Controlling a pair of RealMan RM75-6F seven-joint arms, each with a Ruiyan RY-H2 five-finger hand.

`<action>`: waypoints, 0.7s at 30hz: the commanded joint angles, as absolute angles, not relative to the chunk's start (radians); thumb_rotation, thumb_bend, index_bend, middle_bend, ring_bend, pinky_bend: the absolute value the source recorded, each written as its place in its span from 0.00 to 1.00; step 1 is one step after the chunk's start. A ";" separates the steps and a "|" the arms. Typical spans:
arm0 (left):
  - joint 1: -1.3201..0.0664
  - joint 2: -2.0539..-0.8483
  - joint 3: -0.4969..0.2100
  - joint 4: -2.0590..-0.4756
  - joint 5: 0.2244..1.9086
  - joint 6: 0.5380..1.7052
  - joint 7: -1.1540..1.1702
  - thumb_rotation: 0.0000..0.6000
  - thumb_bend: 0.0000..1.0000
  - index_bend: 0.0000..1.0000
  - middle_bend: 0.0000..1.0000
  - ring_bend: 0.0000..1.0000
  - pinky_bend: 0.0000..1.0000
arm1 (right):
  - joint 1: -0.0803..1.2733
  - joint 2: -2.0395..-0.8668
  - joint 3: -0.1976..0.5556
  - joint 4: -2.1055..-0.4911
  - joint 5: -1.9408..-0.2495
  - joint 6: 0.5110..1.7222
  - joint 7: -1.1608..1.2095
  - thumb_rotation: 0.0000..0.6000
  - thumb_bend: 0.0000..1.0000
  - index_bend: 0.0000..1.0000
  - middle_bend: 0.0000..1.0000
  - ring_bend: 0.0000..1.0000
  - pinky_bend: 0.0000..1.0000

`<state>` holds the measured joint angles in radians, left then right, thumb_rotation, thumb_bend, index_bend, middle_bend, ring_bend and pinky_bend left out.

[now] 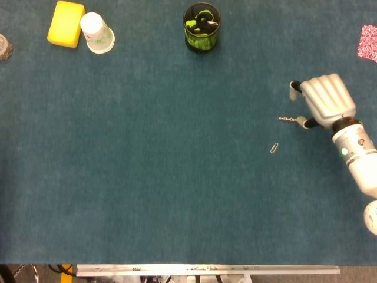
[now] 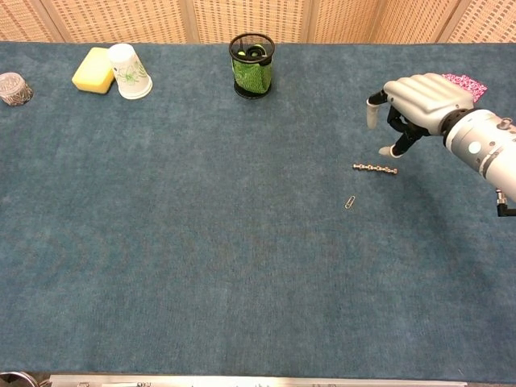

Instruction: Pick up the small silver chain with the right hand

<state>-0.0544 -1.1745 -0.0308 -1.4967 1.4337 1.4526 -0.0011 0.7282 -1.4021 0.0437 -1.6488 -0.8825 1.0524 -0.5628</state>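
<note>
Chain (image 2: 375, 168): a short line of small silver links, lying straight and flat on the bench (image 2: 201, 242) toward its right edge, about midway between the far and near edges. In the head view the chain (image 1: 288, 119) shows only as a thin bright streak, partly covered by the hand above it. The bench is spread with a blue-green cloth of fine, felt-like nap.

The right hand (image 2: 419, 101) hangs over the bench just beyond the chain's right end, palm down, its pale smooth plastic shell rounded over the knuckles. Its fingers are curved downward and apart from the thumb, with nothing between them; it holds nothing. One fingertip (image 2: 386, 151) reaches down close to the chain's right end, and whether it touches the cloth cannot be told. From overhead the right hand (image 1: 327, 100) sits on a white cylindrical forearm with a small green light.

A small wire paper clip (image 2: 350, 202) lies near the chain, on the side toward the near edge. At the far edge stand a black mesh cup (image 2: 251, 64) with green contents, a white paper cup (image 2: 129, 71) turned upside down and a yellow sponge (image 2: 93, 70) touching it. A pink patterned cloth (image 2: 466, 81) lies at the far right corner.
</note>
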 commanded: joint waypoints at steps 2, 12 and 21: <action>-0.054 -1.175 -0.029 -1.499 1.438 1.454 0.002 1.00 0.35 0.08 0.09 0.11 0.10 | 0.722 -1.401 0.041 -1.650 -0.880 1.050 -0.572 1.00 0.12 0.48 0.97 1.00 1.00; -0.049 -1.174 -0.027 -1.501 1.446 1.463 0.000 1.00 0.35 0.08 0.09 0.11 0.10 | 0.730 -1.444 0.039 -1.600 -0.831 1.001 -0.600 1.00 0.24 0.49 0.97 1.00 1.00; -0.044 -1.176 -0.024 -1.496 1.447 1.465 -0.007 1.00 0.35 0.08 0.09 0.11 0.10 | 0.742 -1.492 0.050 -1.544 -0.799 0.969 -0.607 1.00 0.30 0.51 0.98 1.00 1.00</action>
